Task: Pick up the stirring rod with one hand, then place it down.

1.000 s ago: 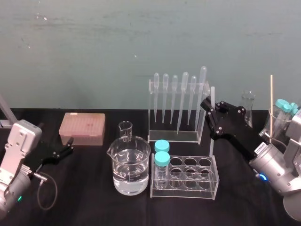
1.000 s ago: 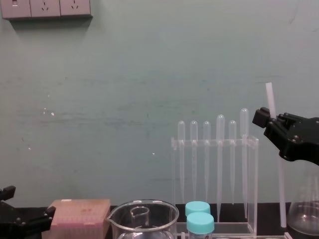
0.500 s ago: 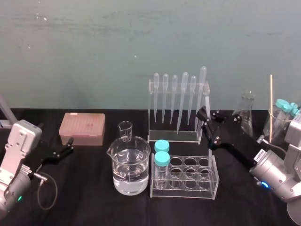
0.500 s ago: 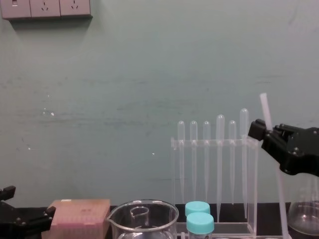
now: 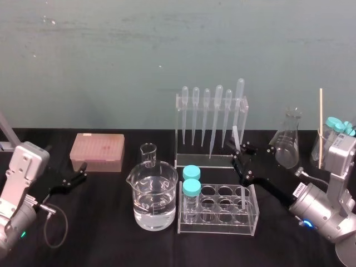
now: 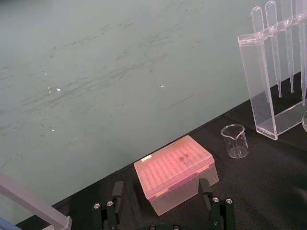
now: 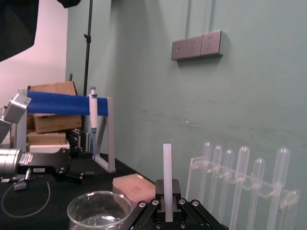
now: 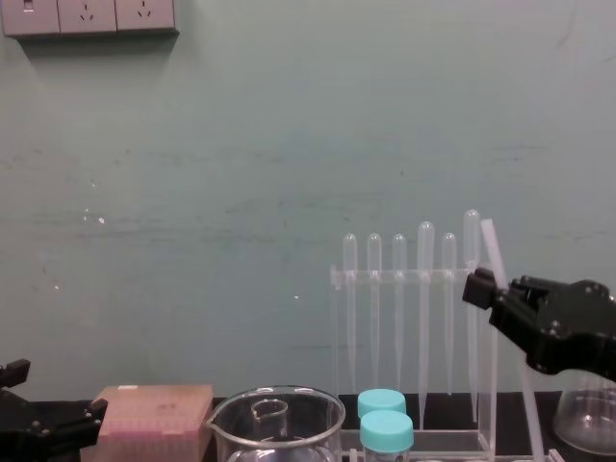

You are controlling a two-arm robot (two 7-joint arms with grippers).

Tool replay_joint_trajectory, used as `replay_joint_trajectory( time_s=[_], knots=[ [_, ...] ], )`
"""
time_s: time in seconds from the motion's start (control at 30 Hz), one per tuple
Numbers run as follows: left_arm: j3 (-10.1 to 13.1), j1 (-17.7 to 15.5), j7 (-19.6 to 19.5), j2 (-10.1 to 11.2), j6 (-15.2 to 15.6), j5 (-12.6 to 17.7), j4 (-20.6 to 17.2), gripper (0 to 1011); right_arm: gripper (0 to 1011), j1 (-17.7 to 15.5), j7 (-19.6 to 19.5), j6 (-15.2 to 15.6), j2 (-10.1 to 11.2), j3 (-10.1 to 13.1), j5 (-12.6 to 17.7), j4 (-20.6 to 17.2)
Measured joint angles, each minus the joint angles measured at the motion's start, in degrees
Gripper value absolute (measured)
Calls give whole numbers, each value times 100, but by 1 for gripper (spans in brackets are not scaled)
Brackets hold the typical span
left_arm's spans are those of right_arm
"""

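Observation:
My right gripper (image 5: 239, 154) is shut on the stirring rod (image 5: 236, 135), a thin translucent white rod. It holds the rod tilted just above the back right of the clear tube rack (image 5: 219, 214), in front of the pipette stand (image 5: 210, 122). In the chest view the rod (image 8: 490, 245) leans up and to the left out of the black gripper (image 8: 478, 287), and its lower end runs out of sight. The right wrist view shows the rod (image 7: 167, 172) standing straight up between the fingers (image 7: 158, 211). My left gripper (image 5: 79, 173) rests open on the table at the left, with the same gripper (image 6: 163, 213) empty.
A water-filled beaker (image 5: 152, 194) and a small beaker (image 5: 148, 153) stand left of the rack, which holds two blue-capped tubes (image 5: 191, 181). A pink tip box (image 5: 97, 151) lies at the back left. A conical flask (image 5: 288, 146) and a jar with a wooden stick (image 5: 328, 139) are at the right.
My right gripper has come down and to the left with the rod, from beside the pipette stand to just over the tube rack. The rod now leans more. The left arm stays still.

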Motion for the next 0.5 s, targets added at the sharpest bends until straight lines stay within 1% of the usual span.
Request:
replay_joint_trajectory(
  time_s=[0.3, 0.33, 0.4, 0.5],
  knots=[
    [0, 0, 0, 0, 0, 0, 0, 1000, 66, 228, 232, 180, -51, -161, 138, 483],
    [0, 0, 0, 0, 0, 0, 0, 1000, 66, 228, 232, 180, -51, -161, 138, 483],
    [0, 0, 0, 0, 0, 0, 0, 1000, 66, 301, 303, 236, -65, -211, 177, 645],
    [0, 0, 0, 0, 0, 0, 0, 1000, 66, 350, 341, 281, -74, -247, 195, 744]
  ],
)
